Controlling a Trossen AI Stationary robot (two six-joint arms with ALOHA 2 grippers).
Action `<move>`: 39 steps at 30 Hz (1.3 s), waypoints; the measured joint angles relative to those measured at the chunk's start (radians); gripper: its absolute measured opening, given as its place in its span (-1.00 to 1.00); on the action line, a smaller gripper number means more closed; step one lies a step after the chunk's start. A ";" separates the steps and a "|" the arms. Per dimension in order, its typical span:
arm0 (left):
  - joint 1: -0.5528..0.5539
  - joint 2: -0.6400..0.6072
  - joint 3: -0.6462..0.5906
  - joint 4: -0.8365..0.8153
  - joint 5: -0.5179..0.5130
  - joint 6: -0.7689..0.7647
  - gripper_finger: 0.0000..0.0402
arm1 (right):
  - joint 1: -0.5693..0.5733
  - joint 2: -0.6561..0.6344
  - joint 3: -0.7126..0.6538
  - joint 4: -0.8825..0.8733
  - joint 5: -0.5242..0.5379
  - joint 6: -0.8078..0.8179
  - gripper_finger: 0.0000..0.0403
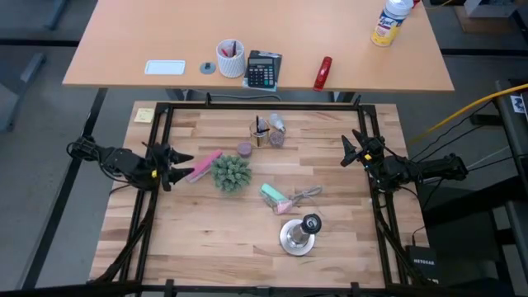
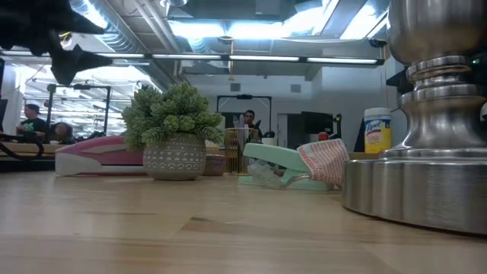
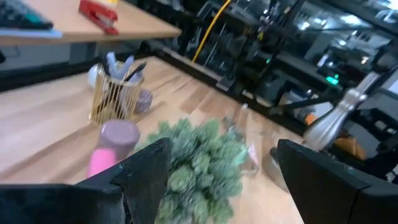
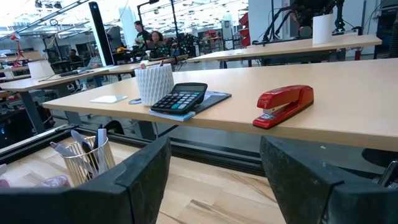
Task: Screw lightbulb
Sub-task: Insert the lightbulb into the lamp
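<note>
On the wood surface (image 1: 206, 239) the lightbulb (image 1: 277, 124) is likely light, slick and fragile, best cradled by its globe; left tool (image 1: 181, 167) and right tool (image 1: 348, 153) gape empty.

The pale butcher-block wooden tabletop (image 1: 198, 239) carries a small green potted plant (image 1: 230, 173), a pink flat stapler (image 1: 202, 167), a gold wire cup (image 1: 261, 132), a mint-green stapler (image 1: 275, 196), and a silver round-based stand (image 1: 298, 235).
</note>
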State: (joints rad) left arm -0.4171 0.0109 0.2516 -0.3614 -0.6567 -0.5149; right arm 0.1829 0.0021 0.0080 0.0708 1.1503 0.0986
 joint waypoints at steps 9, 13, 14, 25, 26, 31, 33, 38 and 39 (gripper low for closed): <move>0.000 0.000 0.000 0.131 -0.001 0.157 0.42 | 0.000 0.000 0.000 0.000 0.000 0.000 0.26; 0.000 0.000 0.000 0.213 -0.001 0.175 0.42 | 0.000 0.000 0.000 0.000 0.000 0.000 0.26; 0.000 0.000 0.000 0.230 -0.002 0.176 0.42 | 0.000 0.000 0.000 -0.001 0.000 0.000 0.26; 0.000 0.000 0.000 0.243 -0.002 0.276 0.42 | 0.000 0.000 0.000 -0.005 -0.024 0.008 0.26; 0.000 0.000 0.000 0.243 -0.002 0.268 0.42 | 0.000 0.000 0.000 -0.004 -0.053 0.023 0.26; 0.000 0.000 0.000 0.243 -0.002 0.213 0.42 | 0.000 0.000 0.000 0.038 -0.214 0.059 0.26; 0.000 0.000 0.000 0.244 -0.002 0.183 0.42 | 0.000 0.000 0.000 0.043 -0.255 0.060 0.26; 0.000 0.000 0.000 0.243 -0.002 0.114 0.42 | 0.000 0.000 0.000 0.040 -0.311 0.066 0.26; 0.000 0.000 0.000 0.244 -0.002 0.099 0.42 | 0.000 0.000 0.000 0.040 -0.322 0.081 0.26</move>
State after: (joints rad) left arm -0.4168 0.0113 0.2516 -0.1171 -0.6584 -0.4162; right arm 0.1825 0.0021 0.0082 0.1108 0.8285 0.1794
